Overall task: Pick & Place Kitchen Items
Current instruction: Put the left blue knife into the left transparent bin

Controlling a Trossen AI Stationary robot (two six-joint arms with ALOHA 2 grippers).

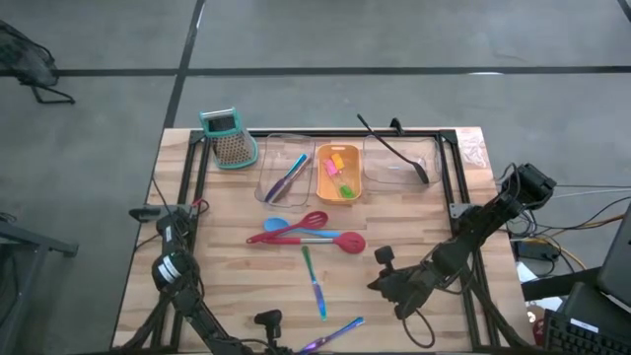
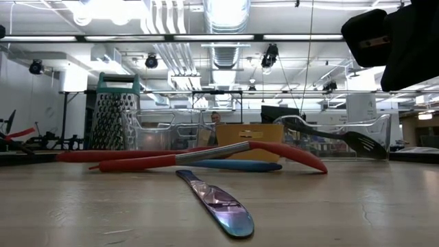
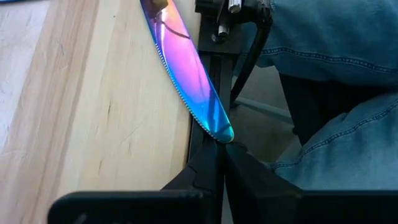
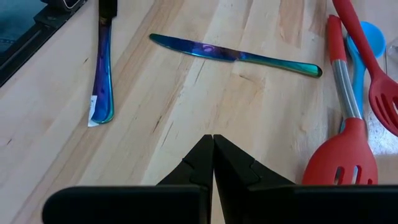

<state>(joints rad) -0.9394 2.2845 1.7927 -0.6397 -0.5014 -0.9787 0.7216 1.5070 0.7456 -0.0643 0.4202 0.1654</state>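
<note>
- Left hand [image 3: 219, 152] at the table's [image 1: 227, 256] front edge, fingers pressed together, empty; purple-blue knife [image 3: 186, 68] tip right at the fingertips.
- Right hand [image 4: 213, 146] closed, empty, over the front right of the table.
- Green-blue knife [image 1: 314, 281] lies flat mid-table.
- Behind it, red spatulas [image 1: 306, 239] cross over a blue spoon [image 1: 277, 225].
- At the back: sticks [image 1: 286, 177] in a clear tray [image 1: 268, 163], small pieces [image 1: 337, 168] in the orange tray [image 1: 320, 173], black spoon [image 1: 394, 148] across another clear tray.

A grater [image 1: 229, 137] stands at the table's [image 1: 246, 286] far left corner. Beside it along the far edge sit three trays: clear [image 1: 271, 158], orange [image 1: 337, 193], clear [image 1: 394, 174].
</note>
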